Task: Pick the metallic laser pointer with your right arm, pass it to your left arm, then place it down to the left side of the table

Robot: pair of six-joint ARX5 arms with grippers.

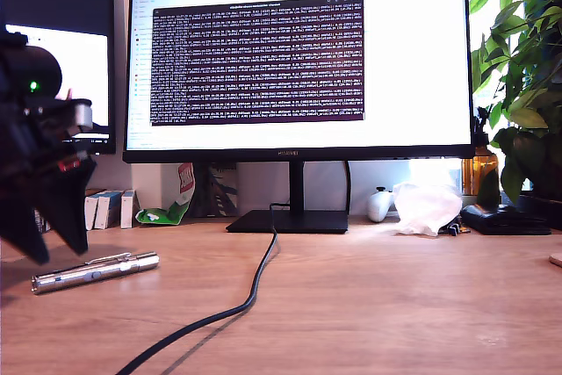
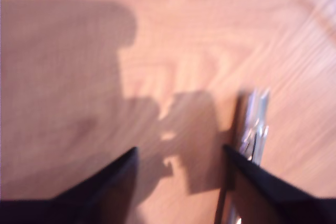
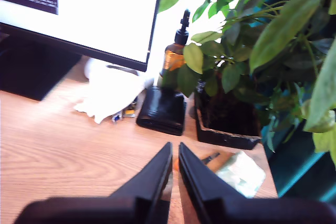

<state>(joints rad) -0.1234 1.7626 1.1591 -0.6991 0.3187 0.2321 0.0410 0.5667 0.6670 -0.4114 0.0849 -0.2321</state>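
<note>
The metallic laser pointer (image 1: 95, 271) lies flat on the worktop (image 1: 369, 305) at about 8 o'clock in the exterior view, clip side up, its long axis running from 8 o'clock toward 2 o'clock. My first end effector (image 2: 181, 156) hangs just above that spot with its jaws spread wide and nothing between them. In the first wrist view, which is blurred, the pointer (image 2: 252, 129) rests on the wood just outside one dark fingertip (image 2: 247, 174), beside it rather than in the gap; whether they touch I cannot tell. The arm carrying this end effector (image 1: 39, 208) fills the 9 o'clock edge of the exterior view, with a small green light showing on it, and its shadow falls across the wood.

My second end effector (image 3: 175, 153) is closed, its two dark fingers nearly meeting with only a thin slit between them, and it grips nothing. It points toward a black case (image 3: 161, 109), an amber bottle (image 3: 173, 56) and a potted plant (image 3: 247, 51) at the far side of the worktop, with a crumpled white tissue (image 3: 113, 95) near the monitor (image 1: 299, 54). A black cable (image 1: 237, 300) runs from the monitor stand toward 7 o'clock in the exterior view, well apart from the pointer.
</note>
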